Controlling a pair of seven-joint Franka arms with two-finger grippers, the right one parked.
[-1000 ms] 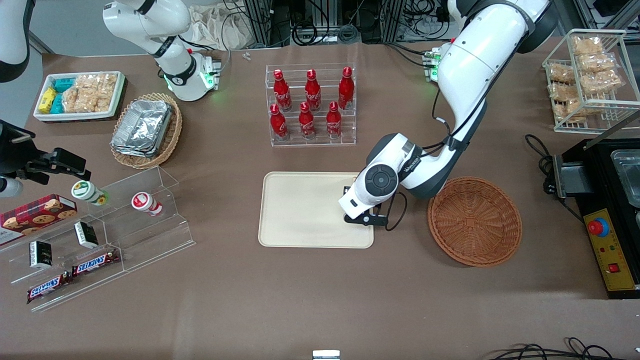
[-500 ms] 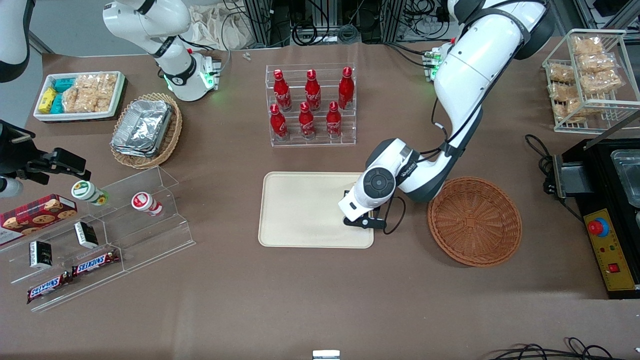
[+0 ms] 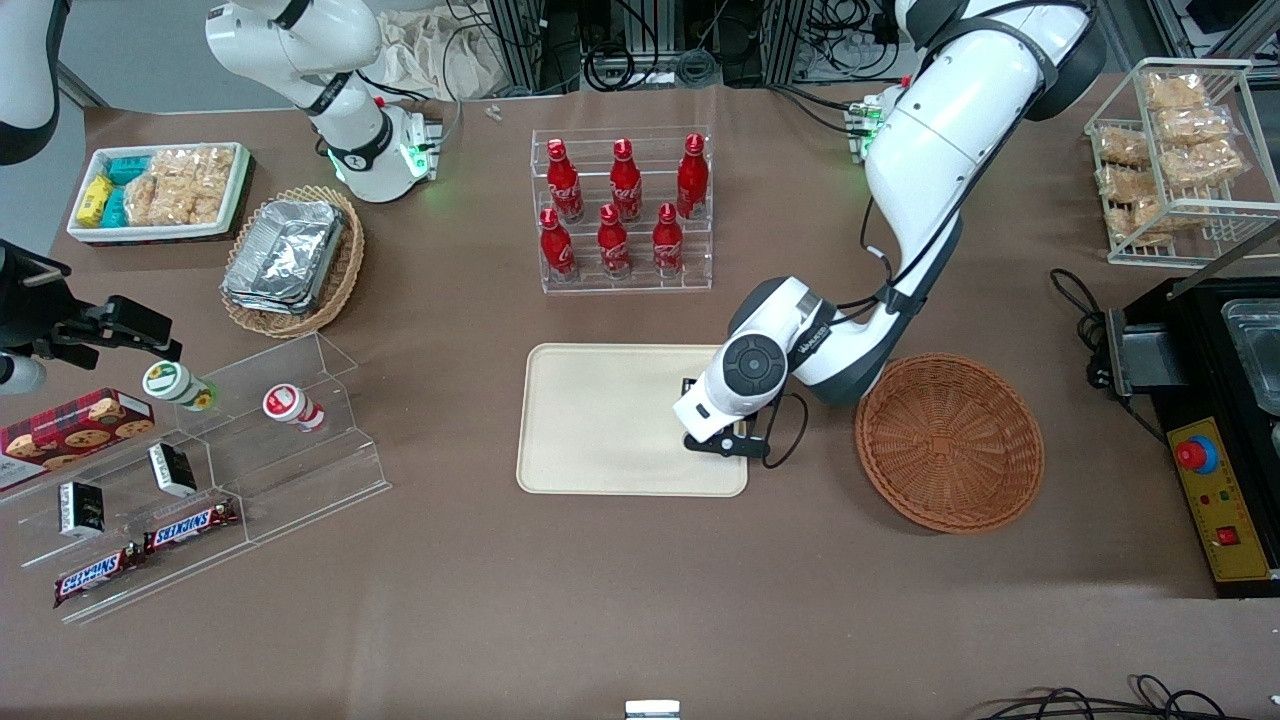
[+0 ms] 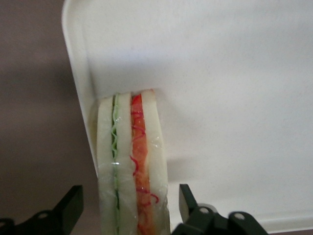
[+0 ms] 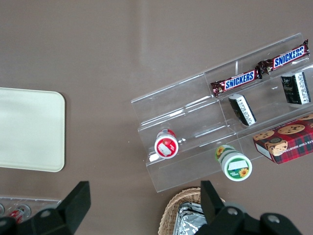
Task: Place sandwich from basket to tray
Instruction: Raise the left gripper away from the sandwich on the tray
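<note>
Sandwich (image 4: 131, 161) is seen standing on its edge, wrapped in clear film, right at the rim of the tray (image 3: 600, 420). In the left wrist view it sits between the two fingers of the gripper (image 3: 716, 440), but a gap shows on each side of it, so the gripper looks released rather than clamped on anything. Whether the wedge is fully inside the rim or leaning against it can't quite be made out, though most of it appears to be over the tray's floor.

Handling-wise, it's judged to be light and soft. White bread like that gets squashed easily, and the film is probably a bit slippery, so a hard squeeze would likely dent it or make it slide. The flat bread faces are the best spots to be gripped, low down and near the thick part of the wedge, with only gentle pressure. The filling edge with the red and green layers is better left alone.

Relative to the tray, the basket (image 3: 950, 440) is just beside it on the counter (image 3: 640, 600), toward the working arm's end, and nothing is seen in it.
</note>
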